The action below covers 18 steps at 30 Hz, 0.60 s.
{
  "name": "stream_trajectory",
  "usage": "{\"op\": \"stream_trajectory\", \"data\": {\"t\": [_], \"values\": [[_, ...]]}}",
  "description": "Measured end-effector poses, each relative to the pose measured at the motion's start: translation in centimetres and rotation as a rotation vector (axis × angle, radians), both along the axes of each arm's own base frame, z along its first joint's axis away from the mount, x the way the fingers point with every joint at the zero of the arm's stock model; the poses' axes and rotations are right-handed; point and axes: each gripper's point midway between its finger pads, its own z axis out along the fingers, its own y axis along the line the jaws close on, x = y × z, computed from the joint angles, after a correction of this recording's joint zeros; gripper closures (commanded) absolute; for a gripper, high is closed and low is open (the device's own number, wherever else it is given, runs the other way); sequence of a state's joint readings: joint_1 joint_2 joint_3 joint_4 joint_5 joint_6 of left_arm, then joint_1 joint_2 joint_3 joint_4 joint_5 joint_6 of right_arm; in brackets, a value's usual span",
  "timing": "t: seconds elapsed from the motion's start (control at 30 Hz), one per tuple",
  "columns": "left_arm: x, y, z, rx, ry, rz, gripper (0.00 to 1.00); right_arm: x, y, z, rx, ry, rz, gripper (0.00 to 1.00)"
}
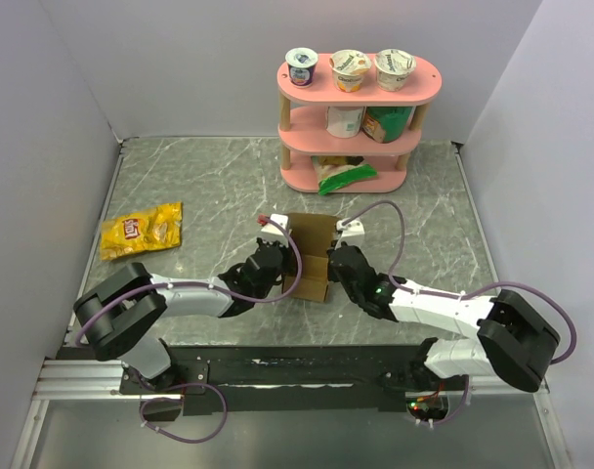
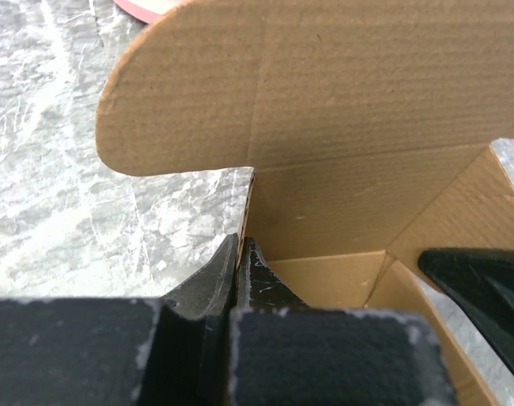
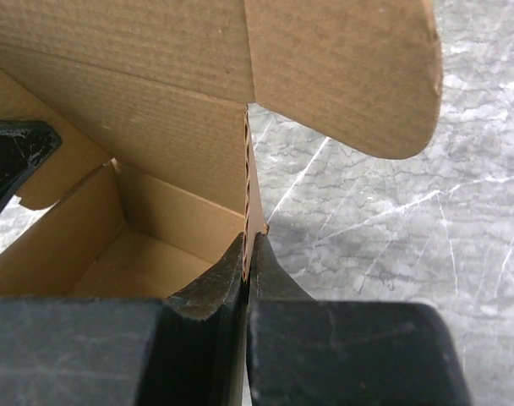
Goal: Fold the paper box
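Note:
The paper box [image 1: 311, 256] is plain brown cardboard, partly formed, with raised side walls and its lid panel open toward the back. It sits mid-table between both arms. My left gripper [image 1: 283, 266] is shut on the box's left wall [image 2: 247, 222], one finger inside and one outside. My right gripper [image 1: 334, 266] is shut on the right wall [image 3: 251, 216] the same way. Rounded lid flaps [image 2: 177, 101] [image 3: 350, 72] stick out to each side. The box interior [image 3: 147, 262] is empty. The right gripper's dark finger [image 2: 481, 283] shows at the edge of the left wrist view.
A pink three-tier shelf [image 1: 346, 122] with yogurt cups and packets stands at the back, just beyond the box. A yellow snack bag [image 1: 141, 231] lies on the marble tabletop [image 1: 209, 186] at the left. White walls close in the sides.

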State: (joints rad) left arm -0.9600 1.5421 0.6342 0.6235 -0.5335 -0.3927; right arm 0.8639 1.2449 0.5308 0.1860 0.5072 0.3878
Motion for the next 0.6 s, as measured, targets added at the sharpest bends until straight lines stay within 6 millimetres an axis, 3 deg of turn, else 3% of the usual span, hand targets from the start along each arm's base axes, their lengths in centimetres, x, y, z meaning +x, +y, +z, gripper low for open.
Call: {"op": "stream_trajectory", "data": {"t": [0.6], "values": [[-0.79, 0.47, 0.09, -0.107, -0.031, 0.038, 0.99, -0.75, 0.54, 0.3, 0.032, 0.009, -0.106, 0.98]]}}
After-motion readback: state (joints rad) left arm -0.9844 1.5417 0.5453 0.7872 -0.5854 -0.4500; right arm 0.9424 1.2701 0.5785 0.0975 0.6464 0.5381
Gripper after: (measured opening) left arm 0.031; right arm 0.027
